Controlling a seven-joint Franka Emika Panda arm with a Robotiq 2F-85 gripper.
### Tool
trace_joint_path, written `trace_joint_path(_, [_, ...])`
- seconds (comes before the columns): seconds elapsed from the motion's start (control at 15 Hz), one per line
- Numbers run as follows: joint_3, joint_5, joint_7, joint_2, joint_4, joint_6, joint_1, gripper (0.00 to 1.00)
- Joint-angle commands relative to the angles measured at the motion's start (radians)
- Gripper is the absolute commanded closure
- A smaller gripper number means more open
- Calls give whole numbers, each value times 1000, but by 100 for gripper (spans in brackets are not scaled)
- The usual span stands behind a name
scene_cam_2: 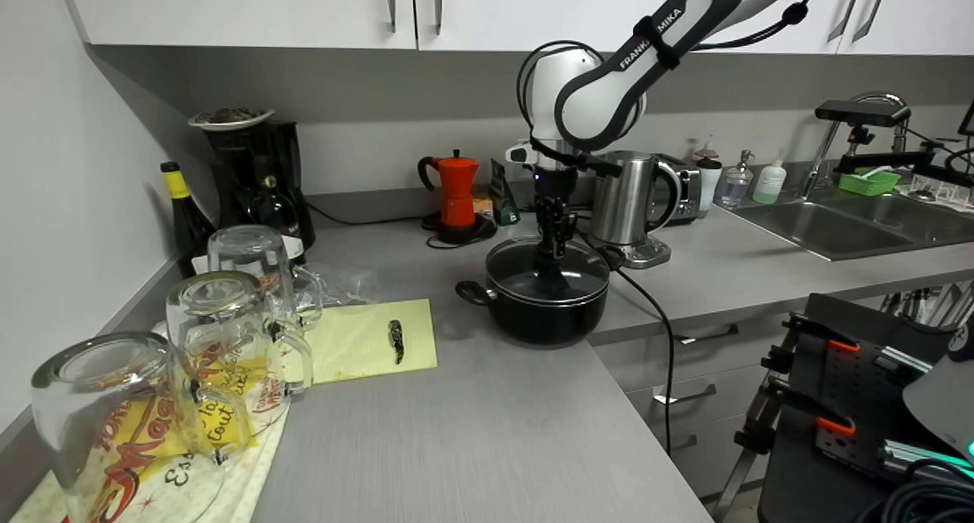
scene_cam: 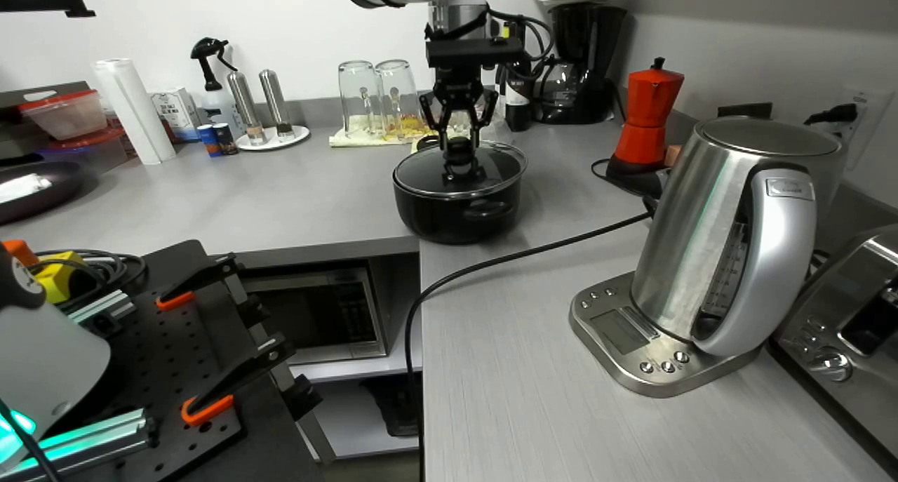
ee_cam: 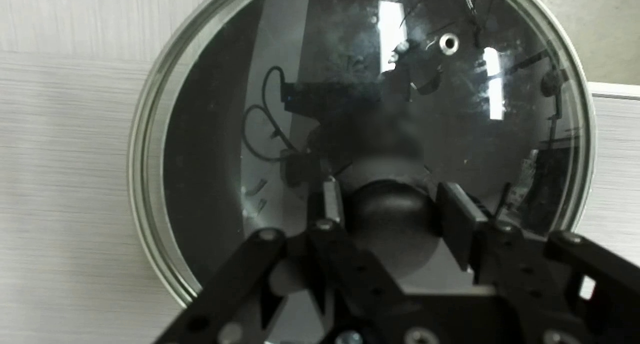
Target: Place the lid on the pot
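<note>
The clear glass lid lies level on the rim of the black pot, on the grey counter corner. Both also show in an exterior view, the lid over the pot with its side handles standing out. My gripper points straight down over the lid's centre. In the wrist view the gripper has its two fingers against both sides of the lid's dark round knob. The lid fills most of that view; the pot's rim is hidden beneath it.
A steel kettle on its base and a red moka pot stand near the pot. A black cable runs across the counter beside it. Several upturned glass mugs and a yellow cloth lie on its other side. A coffee maker stands behind.
</note>
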Motion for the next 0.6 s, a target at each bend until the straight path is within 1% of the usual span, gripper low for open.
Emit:
trace_joint_path(0.0, [17, 39, -38, -1, 18, -9, -16, 75])
trace_joint_path(0.53, [23, 37, -39, 13, 25, -16, -9, 75])
